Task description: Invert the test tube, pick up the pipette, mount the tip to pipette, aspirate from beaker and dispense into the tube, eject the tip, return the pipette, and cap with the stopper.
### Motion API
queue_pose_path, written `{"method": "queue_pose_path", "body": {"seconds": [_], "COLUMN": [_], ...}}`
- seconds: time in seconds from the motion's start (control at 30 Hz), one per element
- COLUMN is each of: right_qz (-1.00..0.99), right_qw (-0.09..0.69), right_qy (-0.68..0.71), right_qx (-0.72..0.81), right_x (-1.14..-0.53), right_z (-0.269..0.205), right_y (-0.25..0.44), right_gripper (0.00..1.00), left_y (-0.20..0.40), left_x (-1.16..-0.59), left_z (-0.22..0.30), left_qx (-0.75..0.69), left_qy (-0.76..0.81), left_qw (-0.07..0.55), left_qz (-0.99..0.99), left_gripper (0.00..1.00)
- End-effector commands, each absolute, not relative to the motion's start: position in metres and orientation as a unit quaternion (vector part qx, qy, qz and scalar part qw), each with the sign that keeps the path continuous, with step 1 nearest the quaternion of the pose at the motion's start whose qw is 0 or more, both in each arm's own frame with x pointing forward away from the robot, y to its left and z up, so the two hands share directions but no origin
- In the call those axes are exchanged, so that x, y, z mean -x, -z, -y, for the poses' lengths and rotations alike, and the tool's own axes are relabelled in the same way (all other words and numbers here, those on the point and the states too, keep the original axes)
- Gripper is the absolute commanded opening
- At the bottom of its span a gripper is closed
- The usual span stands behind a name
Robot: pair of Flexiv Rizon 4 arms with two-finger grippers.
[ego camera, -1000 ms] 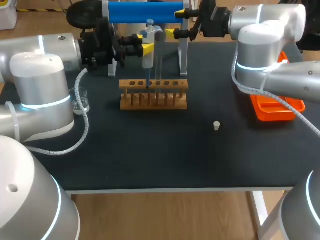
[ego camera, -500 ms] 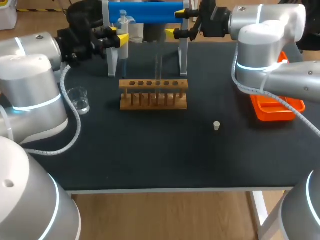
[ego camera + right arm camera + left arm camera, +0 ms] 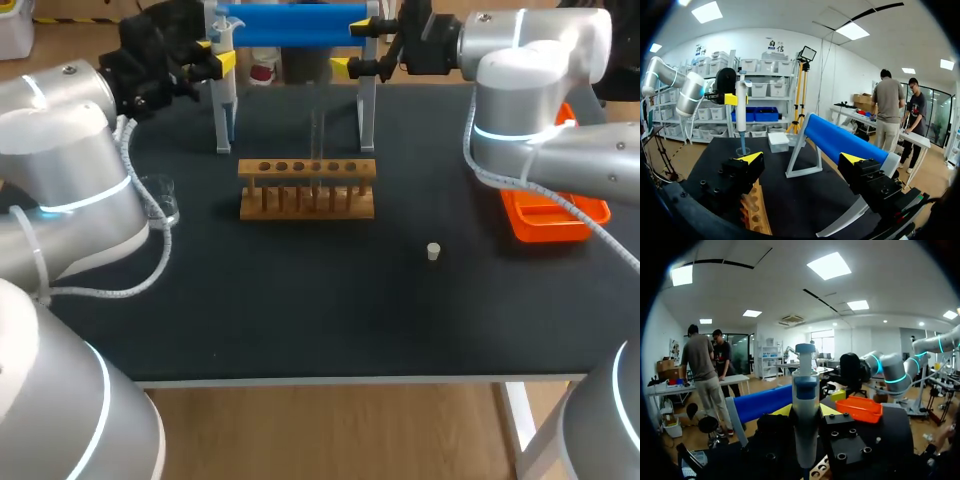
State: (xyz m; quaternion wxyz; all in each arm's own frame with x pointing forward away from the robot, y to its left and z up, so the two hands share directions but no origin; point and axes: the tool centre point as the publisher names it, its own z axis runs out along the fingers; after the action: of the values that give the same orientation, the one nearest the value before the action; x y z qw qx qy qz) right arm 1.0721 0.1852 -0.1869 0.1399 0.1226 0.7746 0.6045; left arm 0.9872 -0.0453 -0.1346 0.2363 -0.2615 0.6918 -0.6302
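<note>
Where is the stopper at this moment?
In the head view the stopper sits on the table, right of middle, apart from everything, between the wooden rack and the orange tray.

- Black table (image 3: 300, 310) under everything
- Orange tray (image 3: 532, 232) near the table's right edge
- Wooden rack (image 3: 300, 206) with a row of holes, mid-table
- Blue-barred stand (image 3: 290, 24) behind the rack

Black table (image 3: 300, 310), wooden tube rack (image 3: 307, 190) near centre, glass beaker (image 3: 164, 203) at left, white stopper (image 3: 433, 251) standing apart toward right, orange tray (image 3: 560, 220) at right edge, blue-barred stand (image 3: 290, 24) at rear.
</note>
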Motion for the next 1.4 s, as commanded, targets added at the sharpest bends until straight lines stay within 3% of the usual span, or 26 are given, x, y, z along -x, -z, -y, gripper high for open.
{"method": "queue_pose_path", "body": {"seconds": [0.03, 1.4], "right_qz": [-0.774, -0.774], "right_qw": [0.140, 0.140], "right_qy": [-0.605, -0.605], "right_qx": [-0.122, -0.122], "right_x": [-1.073, -1.073], "right_z": [-0.186, -0.186], "right_y": [0.188, 0.188], "right_gripper": [1.00, 1.00], "left_y": [0.138, 0.149], "left_x": [-0.997, -1.060], "left_z": [0.052, 0.056], "left_qx": [0.287, 0.429], "left_qy": [0.629, 0.548], "left_qw": [0.266, 0.293], "left_qz": [-0.672, -0.655], "left_gripper": [0.00, 0.00]}}
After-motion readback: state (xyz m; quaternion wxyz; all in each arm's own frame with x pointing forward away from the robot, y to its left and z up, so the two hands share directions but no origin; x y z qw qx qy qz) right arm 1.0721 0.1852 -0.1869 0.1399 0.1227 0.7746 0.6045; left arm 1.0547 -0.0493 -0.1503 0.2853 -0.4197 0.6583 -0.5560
